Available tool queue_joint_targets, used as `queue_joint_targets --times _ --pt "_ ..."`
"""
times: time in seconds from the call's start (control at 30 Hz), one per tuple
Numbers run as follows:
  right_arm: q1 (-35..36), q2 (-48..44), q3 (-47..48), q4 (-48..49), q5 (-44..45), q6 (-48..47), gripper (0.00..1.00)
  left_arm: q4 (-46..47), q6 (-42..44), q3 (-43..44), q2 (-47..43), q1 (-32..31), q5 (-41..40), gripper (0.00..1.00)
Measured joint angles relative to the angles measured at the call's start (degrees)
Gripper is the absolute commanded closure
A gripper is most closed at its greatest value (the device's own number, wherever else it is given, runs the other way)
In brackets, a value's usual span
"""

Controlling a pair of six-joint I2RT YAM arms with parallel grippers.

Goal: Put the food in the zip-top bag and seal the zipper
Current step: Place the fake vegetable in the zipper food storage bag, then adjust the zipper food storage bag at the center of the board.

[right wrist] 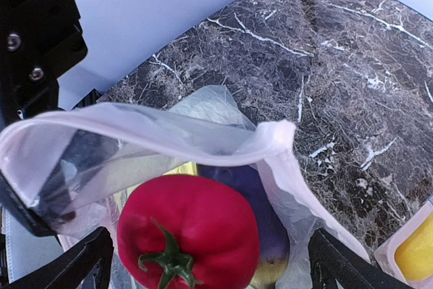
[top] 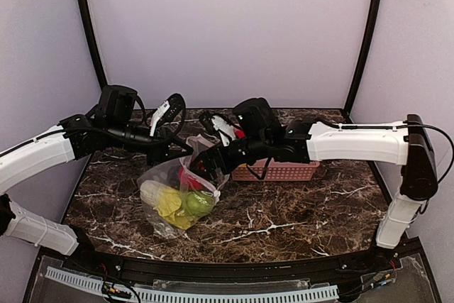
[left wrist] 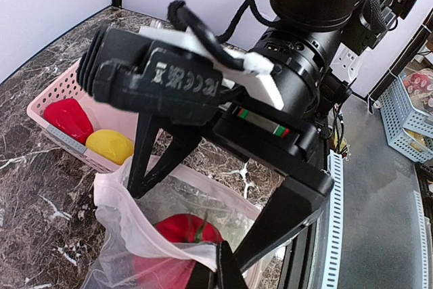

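Left tool (left wrist: 216,270), closed on the rim of the zip-top bag (top: 157,174), holds the mouth raised. The right tool (top: 210,168) is spread open above that mouth, its fingers (right wrist: 81,262) on either side of the red tomato and clear of it.

Pale lilac walls (top: 227,26) with black corner posts (top: 89,26) enclose a dark brown desk (top: 305,211) veined in white.

Only the left wrist view shows a grey floor (left wrist: 379,187) and blue-grey crates (left wrist: 413,116) beyond the desk edge. Only the right wrist view looks straight into the bag, where the zipper (right wrist: 169,132) lies unsealed and the mouth gapes.

The bag rests left of centre on the desk. It contains the tomato at its mouth, a yellow-green cabbage (top: 169,204) with a white stalk, and a small green round piece (top: 198,202). A dark purplish shape (right wrist: 252,191) behind the tomato is possibly another piece.

The pink lattice basket (top: 284,172), just right of the bag, holds a red piece (left wrist: 67,118) and a yellow piece (left wrist: 109,145).
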Motion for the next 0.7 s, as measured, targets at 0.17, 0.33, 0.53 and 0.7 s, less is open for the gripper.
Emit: queue_joint_targets --times 0.17,0.33,0.53,0.7 --pt "0.0 -3.41 -1.4 0.04 0.76 -0.46 0.01 0.0 0.0 0.0 -0.04 0.0 -0.15 0.99" --pt "-0.02 -8.11 -4.11 -0.13 3.21 -0.33 0.03 0.07 0.0 -0.13 -0.39 0.0 -0.26 0.99" --pt "-0.5 -11.37 -8.02 -1.07 6.54 2.29 0.17 0.28 0.0 -0.33 -0.55 0.0 -0.35 0.99" --pt "-2.12 -11.21 -9.79 -4.33 7.74 6.73 0.28 0.33 0.0 -0.33 -0.55 0.0 -0.37 0.99"
